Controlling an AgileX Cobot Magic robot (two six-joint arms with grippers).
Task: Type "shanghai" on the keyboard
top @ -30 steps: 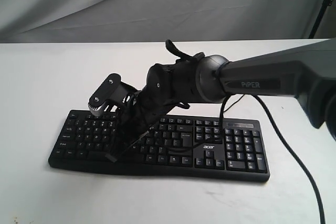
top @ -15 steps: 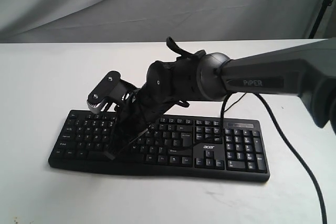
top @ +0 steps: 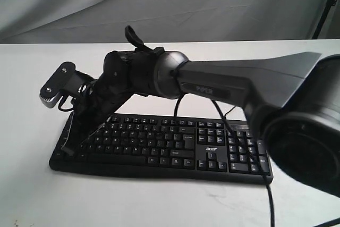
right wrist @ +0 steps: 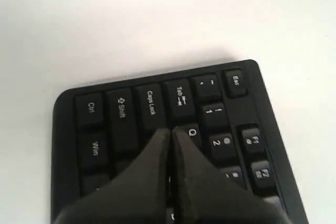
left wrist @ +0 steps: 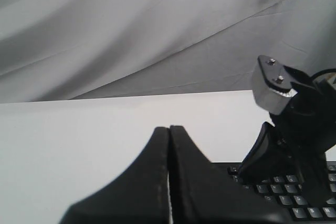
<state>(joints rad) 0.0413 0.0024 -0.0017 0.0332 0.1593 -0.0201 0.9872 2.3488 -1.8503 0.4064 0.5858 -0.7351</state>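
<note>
The black keyboard (top: 175,142) with its white acer logo lies across the white table. My right arm reaches across it to its left end. The right gripper (top: 68,150) is shut and empty, tips just above the outermost key columns. In the right wrist view the keyboard (right wrist: 121,108) shows its Ctrl, Shift, Caps Lock and Tab keys, and the right gripper (right wrist: 170,131) moves with its tips above the keys beside Q, just inward of Caps Lock. The left gripper (left wrist: 169,128) is shut and empty, held off the keyboard's (left wrist: 294,203) left end; it does not show in the exterior view.
The white table (top: 32,78) ends at a grey cloth backdrop (top: 159,3). A black cable (top: 223,126) from the right arm hangs over the keyboard's right half. The right arm's silver wrist mount (left wrist: 273,82) stands close to the left gripper.
The right arm has swung left along the keyboard, carrying its shut gripper from the left-middle keys to the far left end.
</note>
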